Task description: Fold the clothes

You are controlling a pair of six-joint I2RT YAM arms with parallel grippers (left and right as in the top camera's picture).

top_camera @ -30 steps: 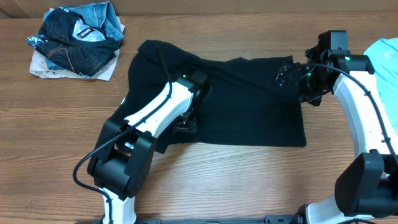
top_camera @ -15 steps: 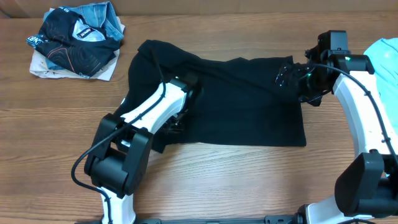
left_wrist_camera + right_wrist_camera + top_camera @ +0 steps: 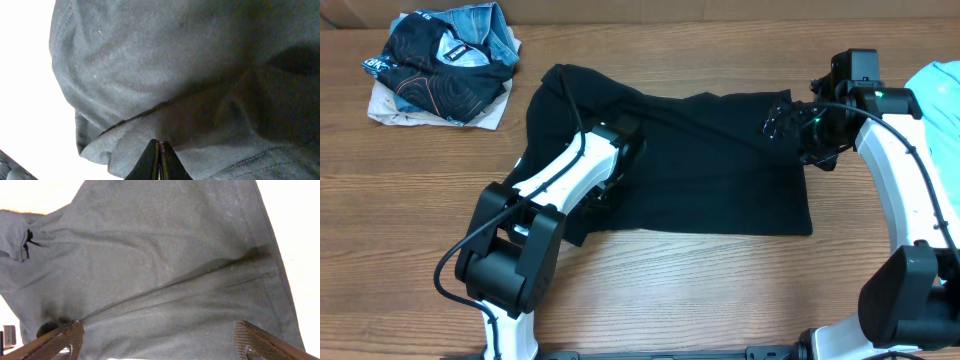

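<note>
Where the left fingers [image 3: 150,161] press tip to tip, a rolled fold at the edge of the black shirt [image 3: 190,65] sits right at their point. They do not pinch that fold; the pads are shut with no cloth between them. The right fingers [image 3: 60,339] stand spread wide, one at each lower corner of the right wrist view. The shirt's seamed edge lies flat between and beyond them, untouched so far as can be seen.

Overhead, the black shirt [image 3: 720,170] lies spread and creased across the middle of the table [image 3: 410,220]. Its left part is under the left arm [image 3: 565,175] and its upper right corner is by the right fingers.

Handling, as judged: the fabric is light, limp and not fragile. It will drape and trail from any held point, drag on the wood, and keep no shape of its own. A pinch on a hem, seam or doubled fold should hold better than one on a single flat layer. Two well-separated corners would keep an edge straight during a fold.

Further out lie a light blue T-shirt [image 3: 935,85] at the right edge and a pile of dark and denim garments [image 3: 445,65] at the upper left, both apart from the black shirt.
</note>
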